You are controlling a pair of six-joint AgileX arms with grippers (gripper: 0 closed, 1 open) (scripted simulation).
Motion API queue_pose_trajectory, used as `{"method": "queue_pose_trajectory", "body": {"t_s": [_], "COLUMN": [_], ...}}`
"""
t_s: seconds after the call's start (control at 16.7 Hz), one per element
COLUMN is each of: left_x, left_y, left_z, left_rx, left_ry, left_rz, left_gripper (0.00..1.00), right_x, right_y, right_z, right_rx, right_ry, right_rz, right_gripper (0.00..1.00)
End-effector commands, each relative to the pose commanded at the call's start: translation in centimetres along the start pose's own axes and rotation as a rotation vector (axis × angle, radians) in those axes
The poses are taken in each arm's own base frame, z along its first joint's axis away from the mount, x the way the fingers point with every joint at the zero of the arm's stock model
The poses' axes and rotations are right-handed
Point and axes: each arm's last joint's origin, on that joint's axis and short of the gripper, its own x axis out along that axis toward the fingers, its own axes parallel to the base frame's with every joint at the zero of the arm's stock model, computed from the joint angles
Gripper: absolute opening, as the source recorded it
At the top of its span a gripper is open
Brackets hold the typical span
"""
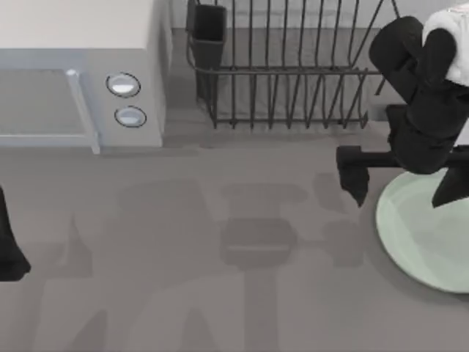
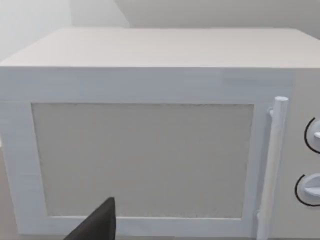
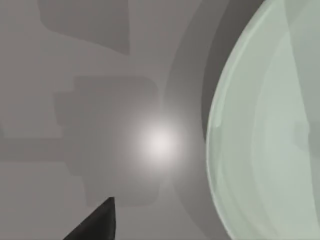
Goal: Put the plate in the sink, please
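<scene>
The plate (image 1: 425, 235) is pale mint-green and round, lying flat on the grey table at the right side, partly cut off by the view's edge. My right gripper (image 1: 399, 187) hangs open just above the plate's left rim, one finger (image 1: 353, 176) left of the rim and the other over the plate. In the right wrist view the plate (image 3: 270, 130) lies beside bare table, with a dark fingertip (image 3: 95, 225) low in the picture. My left gripper (image 1: 11, 249) is parked at the table's left edge. The sink is out of view.
A white microwave (image 1: 80, 73) with two knobs stands at the back left, and the left wrist camera faces the microwave door (image 2: 145, 150). A dark wire dish rack (image 1: 286, 73) stands at the back, just behind the right arm.
</scene>
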Motion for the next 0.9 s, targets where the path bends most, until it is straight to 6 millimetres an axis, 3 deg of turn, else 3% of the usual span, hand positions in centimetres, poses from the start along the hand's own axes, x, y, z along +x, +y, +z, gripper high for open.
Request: {"method": "queue_pose_trajectory", "body": {"t_s": [0.48,0.72,0.9], "left_x": [0.0,0.0,0.0], "left_y": [0.0,0.0,0.0], "left_z": [0.0,0.0,0.0], "left_rx": [0.000,0.000,0.000], "left_ry": [0.000,0.000,0.000], "left_rz": [0.000,0.000,0.000], "left_gripper": [1.00,1.00,1.00], "right_x": [8.6,8.9,8.9], "right_y": [0.2,0.2,0.2], "right_z": [0.0,-0.1,-0.1], "right_rx": [-0.004,-0.004,-0.004], "right_ry": [-0.007,-0.004,-0.004], "right_rz": [0.003,0.001,0.001], "right_gripper": [1.00,1.00,0.77]}}
